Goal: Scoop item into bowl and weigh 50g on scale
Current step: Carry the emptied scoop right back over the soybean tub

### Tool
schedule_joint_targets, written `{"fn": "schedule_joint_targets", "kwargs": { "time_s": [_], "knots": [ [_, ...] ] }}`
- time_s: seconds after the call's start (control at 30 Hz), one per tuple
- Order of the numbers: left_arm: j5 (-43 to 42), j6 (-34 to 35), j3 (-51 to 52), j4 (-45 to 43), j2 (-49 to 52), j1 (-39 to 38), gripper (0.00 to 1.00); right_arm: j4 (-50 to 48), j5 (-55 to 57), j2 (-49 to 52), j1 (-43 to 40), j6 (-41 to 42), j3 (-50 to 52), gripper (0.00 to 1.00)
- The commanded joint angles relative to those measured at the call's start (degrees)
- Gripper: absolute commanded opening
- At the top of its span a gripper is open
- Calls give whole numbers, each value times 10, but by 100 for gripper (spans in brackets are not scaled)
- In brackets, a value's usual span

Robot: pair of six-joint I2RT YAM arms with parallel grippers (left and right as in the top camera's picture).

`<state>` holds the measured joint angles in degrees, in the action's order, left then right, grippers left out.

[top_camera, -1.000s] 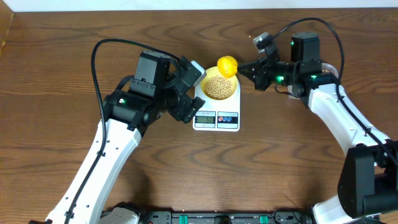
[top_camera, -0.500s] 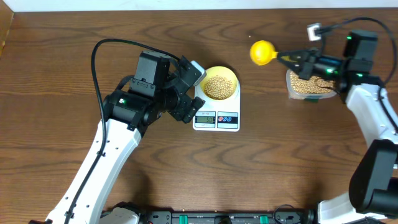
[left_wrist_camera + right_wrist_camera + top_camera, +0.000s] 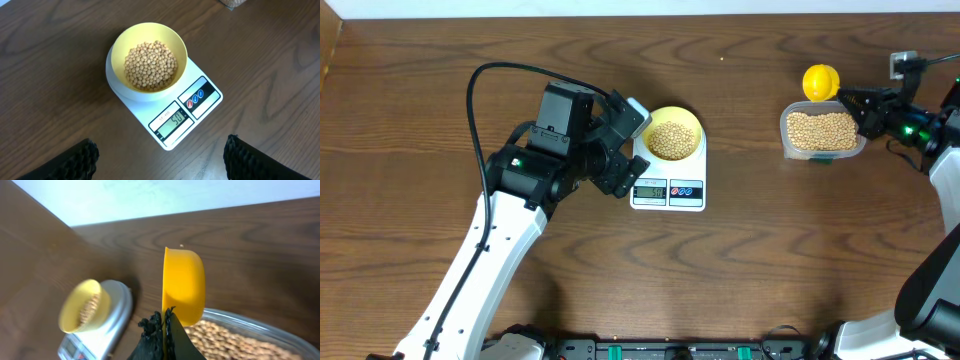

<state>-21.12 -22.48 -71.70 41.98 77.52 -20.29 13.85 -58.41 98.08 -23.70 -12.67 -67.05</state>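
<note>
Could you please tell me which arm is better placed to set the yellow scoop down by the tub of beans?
Right. Its jaws are shut on the scoop, right beside the tub; the left arm's jaws stand open over by the scale, well away from both.

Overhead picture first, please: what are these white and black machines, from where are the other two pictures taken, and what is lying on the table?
They are two robot arms at a wooden table. The overhead picture looks down from above; the other two come from cameras on the wrists. The left end effector is open and holds nothing; its camera looks down on a white scale carrying a pale yellow bowl of beans, display showing 50. The right end effector is shut on a yellow scoop, near a clear tub with more beans.
</note>
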Motion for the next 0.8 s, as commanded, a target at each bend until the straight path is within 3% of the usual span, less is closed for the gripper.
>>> {"fn": "schedule_joint_targets", "kwargs": {
  "time_s": [0.0, 0.2, 0.43, 0.77],
  "knots": [
    [-7, 5, 4, 0, 0, 3, 82, 3, 25, -3, -1, -124, 1, 1],
    [-7, 5, 4, 0, 0, 3, 82, 3, 95, -4, -1, -313, 1, 1],
    [-7, 5, 4, 0, 0, 3, 82, 2, 115, -4, -1, -429, 1, 1],
    [-7, 5, 4, 0, 0, 3, 82, 52, 107, -7, 16, -436, 1, 1]
  ]
}}
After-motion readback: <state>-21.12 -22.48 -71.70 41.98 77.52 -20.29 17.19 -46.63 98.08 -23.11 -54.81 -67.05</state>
